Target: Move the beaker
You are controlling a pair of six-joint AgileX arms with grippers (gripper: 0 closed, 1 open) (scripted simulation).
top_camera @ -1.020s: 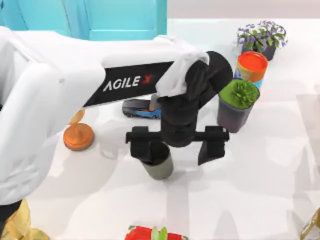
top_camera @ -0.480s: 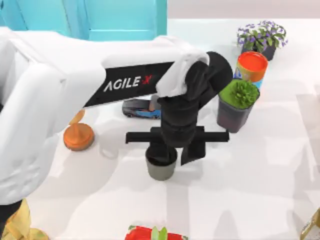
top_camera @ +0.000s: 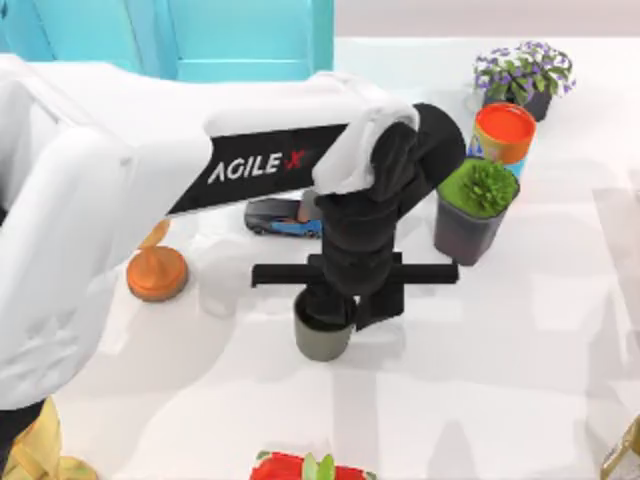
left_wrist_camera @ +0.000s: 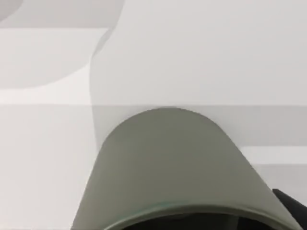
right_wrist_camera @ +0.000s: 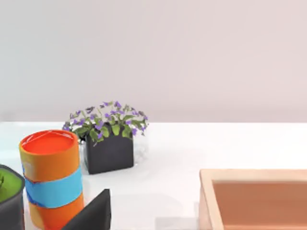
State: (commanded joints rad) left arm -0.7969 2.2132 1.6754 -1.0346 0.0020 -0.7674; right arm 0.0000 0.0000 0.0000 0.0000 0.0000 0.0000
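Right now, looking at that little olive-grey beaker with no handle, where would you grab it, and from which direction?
By the thin rim, from straight above. The beaker stands upright with its mouth open and has no handle, so one finger inside and one outside the wall suits it. The left end effector sits there already, apparently closed on the rim. The green plant pot stands to the right, leaving the descent free.

The one readable text is the brand "AGILE X", in white capitals with the X in red, sitting on a black panel (top_camera: 262, 165) along the white left arm (top_camera: 120, 190). The panel is lying just above the blue toy car (top_camera: 285, 218) and to the left of the dark square pot with the green plant (top_camera: 470, 215). Nothing else is showing legible lettering.
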